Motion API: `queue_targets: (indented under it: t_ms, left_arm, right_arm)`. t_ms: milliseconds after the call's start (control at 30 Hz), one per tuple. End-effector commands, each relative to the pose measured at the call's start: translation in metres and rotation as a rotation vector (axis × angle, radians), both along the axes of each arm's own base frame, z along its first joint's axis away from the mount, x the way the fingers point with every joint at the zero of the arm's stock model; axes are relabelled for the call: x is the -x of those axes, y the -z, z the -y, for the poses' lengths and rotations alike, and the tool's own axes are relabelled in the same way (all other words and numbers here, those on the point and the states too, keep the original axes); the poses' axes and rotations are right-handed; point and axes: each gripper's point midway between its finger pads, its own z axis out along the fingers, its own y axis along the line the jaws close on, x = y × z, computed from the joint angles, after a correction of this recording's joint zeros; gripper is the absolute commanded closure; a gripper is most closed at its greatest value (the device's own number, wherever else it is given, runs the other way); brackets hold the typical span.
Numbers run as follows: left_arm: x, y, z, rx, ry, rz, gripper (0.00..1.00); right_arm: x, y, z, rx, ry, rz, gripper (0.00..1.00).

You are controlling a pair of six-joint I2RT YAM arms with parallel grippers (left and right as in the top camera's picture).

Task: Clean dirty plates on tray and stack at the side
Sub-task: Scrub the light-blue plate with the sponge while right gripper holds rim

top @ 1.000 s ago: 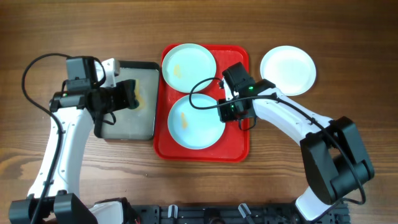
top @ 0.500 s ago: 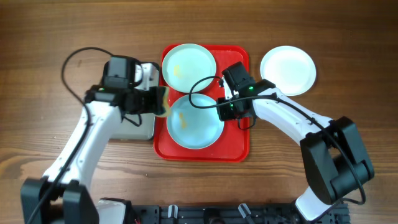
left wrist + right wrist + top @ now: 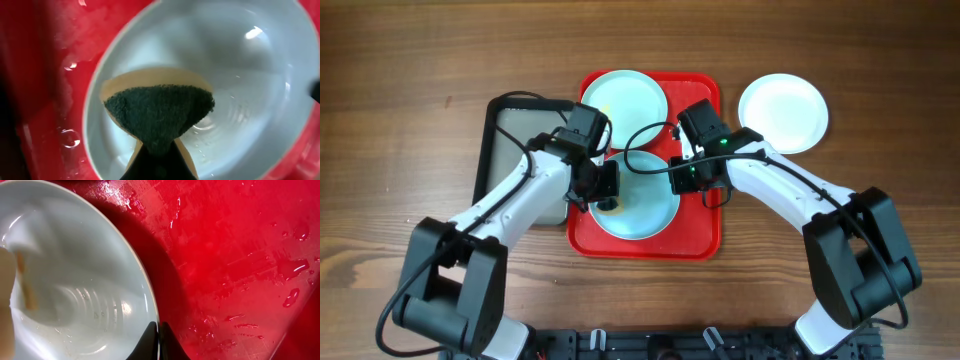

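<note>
The red tray (image 3: 705, 232) holds two mint-blue plates: a far one (image 3: 623, 100) with yellowish smears and a near one (image 3: 650, 205). A whiter plate (image 3: 783, 112) lies on the table to the right of the tray. My left gripper (image 3: 608, 190) is shut on a sponge (image 3: 160, 112), dark green over yellow, pressed into the near plate (image 3: 245, 75). My right gripper (image 3: 682, 178) is shut on that plate's right rim (image 3: 150, 295). The wet tray also shows in the right wrist view (image 3: 240, 255).
A smaller black tray with a grey inside (image 3: 515, 130) lies left of the red tray. The wooden table (image 3: 400, 60) surrounds everything. Water drops sit on the red tray (image 3: 45, 75) beside the plate.
My left arm has swung right from the black tray onto the near plate, carrying the sponge. The right arm and all plates have stayed where they were.
</note>
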Motion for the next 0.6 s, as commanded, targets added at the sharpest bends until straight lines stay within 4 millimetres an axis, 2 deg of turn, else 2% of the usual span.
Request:
queue_targets:
  t_ms: [0, 200, 567]
  left_arm:
    - [-0.013, 0.001, -0.011, -0.071, -0.081, 0.041, 0.96]
    - [-0.012, 0.013, -0.011, -0.060, -0.083, 0.057, 0.96]
    - [0.013, 0.033, 0.002, 0.028, -0.058, -0.048, 0.96]
  right_arm:
    - [0.002, -0.004, 0.000, -0.023, 0.005, -0.003, 0.96]
    - [0.003, -0.004, -0.001, -0.026, 0.004, -0.006, 0.96]
    - [0.003, -0.004, -0.003, -0.036, 0.001, -0.010, 0.96]
